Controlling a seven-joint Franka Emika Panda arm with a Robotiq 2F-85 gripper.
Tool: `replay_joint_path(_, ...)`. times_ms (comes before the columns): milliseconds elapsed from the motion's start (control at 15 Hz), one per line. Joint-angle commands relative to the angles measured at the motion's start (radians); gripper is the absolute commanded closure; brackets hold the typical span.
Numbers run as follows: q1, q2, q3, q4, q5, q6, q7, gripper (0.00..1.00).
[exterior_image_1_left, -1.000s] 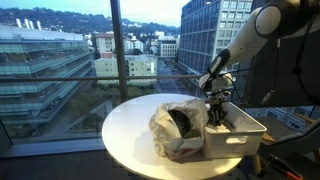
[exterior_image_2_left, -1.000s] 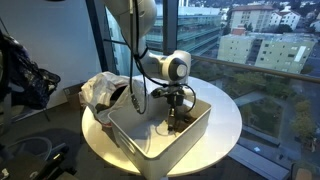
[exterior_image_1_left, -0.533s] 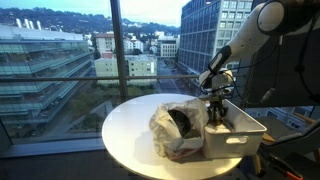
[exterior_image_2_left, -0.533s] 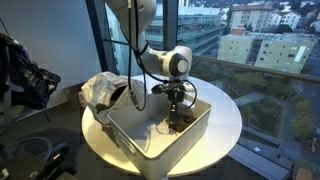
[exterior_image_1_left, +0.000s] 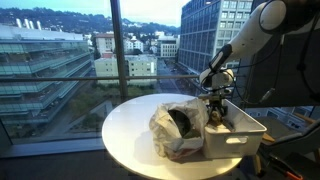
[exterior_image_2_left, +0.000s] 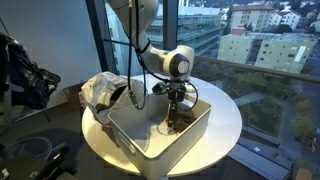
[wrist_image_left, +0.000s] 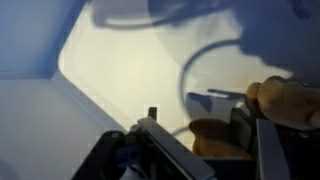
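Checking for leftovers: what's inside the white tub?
A brown lumpy thing lies on the floor of the tub, by the gripper. The gripper covers part of the floor below it.

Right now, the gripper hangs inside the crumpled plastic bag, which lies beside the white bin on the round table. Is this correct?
Not quite. The gripper hangs inside the white bin, not inside the crumpled plastic bag; both exterior views show this. The bag does lie beside the bin on the round table.
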Motion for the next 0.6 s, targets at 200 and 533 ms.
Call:
replay_joint_path(200, -0.023, 0.01, 0.007, -0.039, 0.056, 0.153, -0.085, 0.0)
replay_joint_path(533, -0.016, 0.084, 0.008, -0.035, 0.047, 0.299, -0.153, 0.0)
